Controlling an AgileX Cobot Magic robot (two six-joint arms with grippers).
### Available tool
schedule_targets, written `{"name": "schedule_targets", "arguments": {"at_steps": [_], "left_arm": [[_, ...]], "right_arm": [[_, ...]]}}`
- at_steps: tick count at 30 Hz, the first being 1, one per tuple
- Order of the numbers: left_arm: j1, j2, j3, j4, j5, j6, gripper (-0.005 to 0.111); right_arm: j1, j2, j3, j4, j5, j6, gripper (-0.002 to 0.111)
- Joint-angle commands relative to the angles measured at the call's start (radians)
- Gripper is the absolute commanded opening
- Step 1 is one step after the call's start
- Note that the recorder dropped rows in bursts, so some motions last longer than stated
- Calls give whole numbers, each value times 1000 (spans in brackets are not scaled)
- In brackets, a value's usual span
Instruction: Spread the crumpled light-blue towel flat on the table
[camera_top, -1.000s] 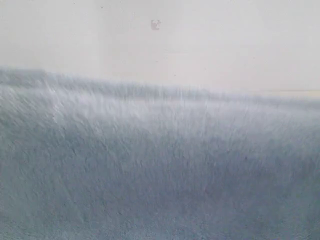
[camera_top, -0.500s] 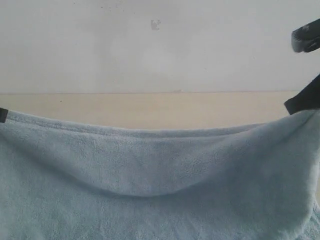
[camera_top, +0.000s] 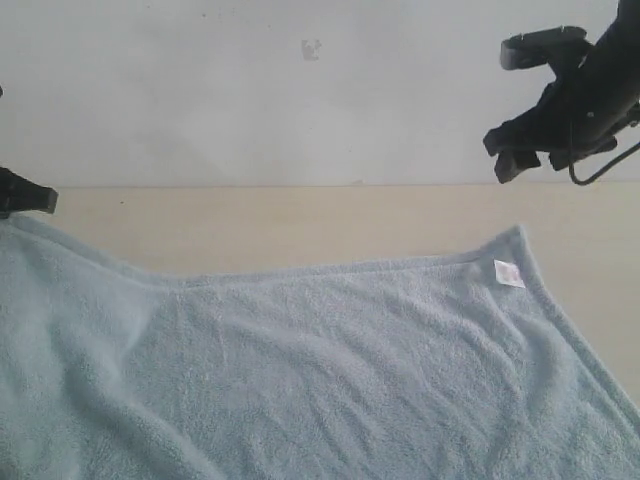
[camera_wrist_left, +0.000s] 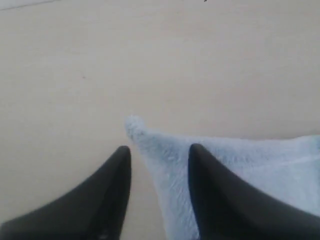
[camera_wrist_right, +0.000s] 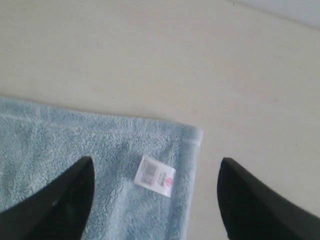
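The pale-blue towel (camera_top: 330, 370) lies spread over the table (camera_top: 300, 225), its far hem sagging toward the middle. Its white label (camera_top: 508, 272) sits near the far right corner. My right gripper (camera_top: 506, 105) hangs open in the air above and behind that corner, touching nothing. In the right wrist view the label (camera_wrist_right: 155, 181) and hemmed corner of the towel (camera_wrist_right: 75, 145) lie below the open right gripper (camera_wrist_right: 156, 160). My left gripper (camera_top: 25, 197) is at the far left corner. In its wrist view the left gripper (camera_wrist_left: 160, 148) is open, with the towel's corner tip (camera_wrist_left: 135, 125) between its fingers.
A plain white wall (camera_top: 250, 100) with a small mark (camera_top: 311, 48) rises behind the table. Bare beige table (camera_wrist_left: 150, 60) shows beyond the towel's far hem and to the right of its right edge (camera_top: 600, 300).
The towel, held up in front of the camera before, has dropped onto the table. The right gripper has let go of its corner and risen up and back.
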Motion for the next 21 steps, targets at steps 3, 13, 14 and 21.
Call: {"name": "schedule_targets", "arguments": {"at_steps": [3, 13, 14, 21], "left_arm": [[3, -117, -13, -33, 21, -11, 50], [3, -367, 115, -218, 171, 176, 45], [3, -382, 130, -289, 186, 244, 43], [3, -423, 162, -644, 315, 492, 41]], "right_arm": [[-4, -104, 4, 31, -8, -7, 30], [-4, -434, 317, 43, -160, 15, 0], [-4, -466, 363, 46, -164, 15, 0], [-2, -548, 667, 70, -174, -24, 0]]}}
